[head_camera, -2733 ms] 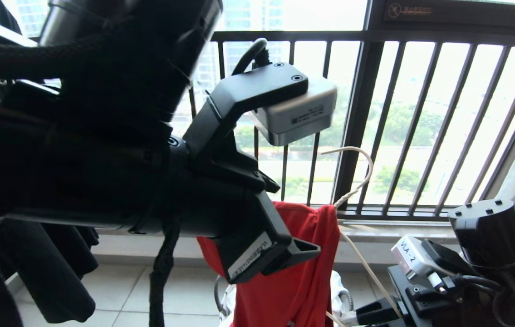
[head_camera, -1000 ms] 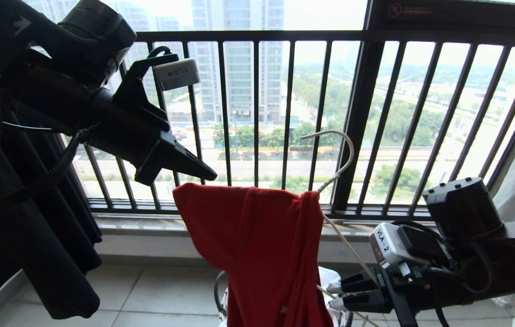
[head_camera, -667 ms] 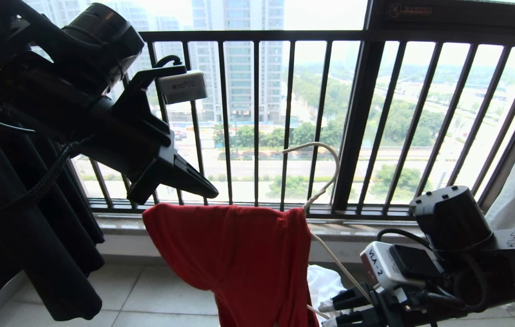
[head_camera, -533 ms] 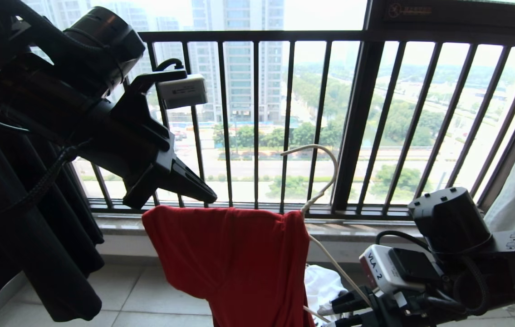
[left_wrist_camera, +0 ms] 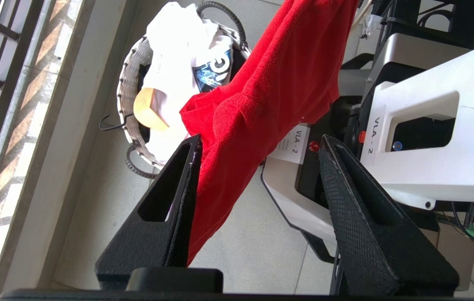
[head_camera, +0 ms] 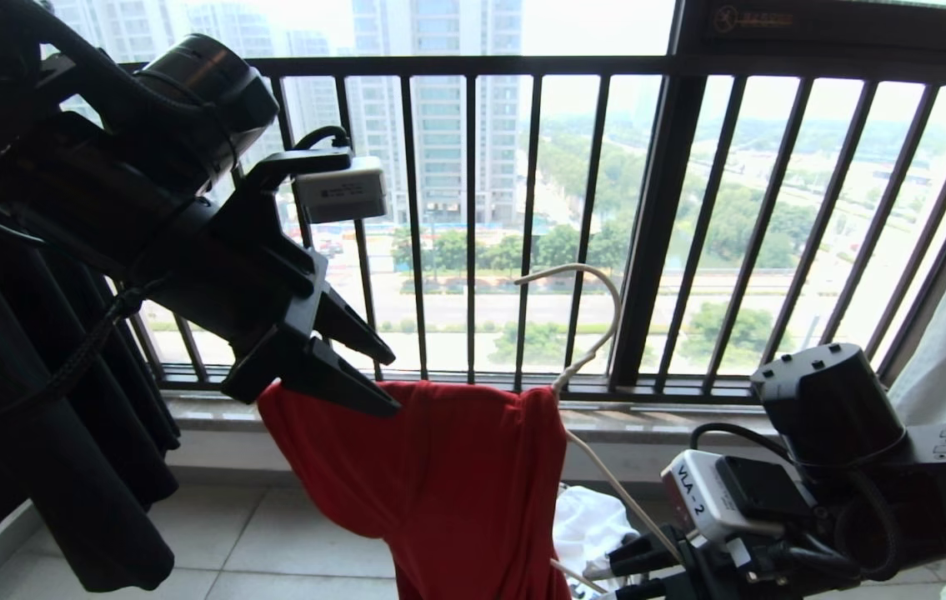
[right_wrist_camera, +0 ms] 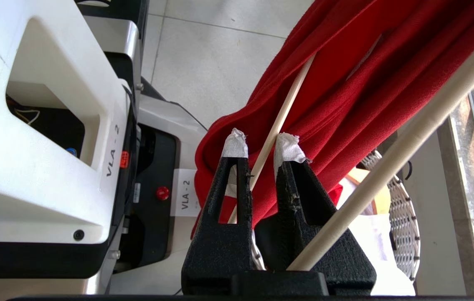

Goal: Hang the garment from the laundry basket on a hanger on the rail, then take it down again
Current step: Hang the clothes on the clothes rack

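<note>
the red shirt (head_camera: 439, 467) is half draped on the hanger (head_camera: 598, 350), whose wire the right pincer (right_wrist_camera: 262, 146) pinches tight. the left pincer (head_camera: 385, 383) gapes empty at the shirt's shoulder; next it likely must grip that cloth and pull it over the hanger's end.

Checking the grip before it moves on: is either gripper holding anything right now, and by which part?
The right gripper is shut on the hanger, pinching its thin lower wire. The left gripper is open around the red garment, holding nothing.
</note>
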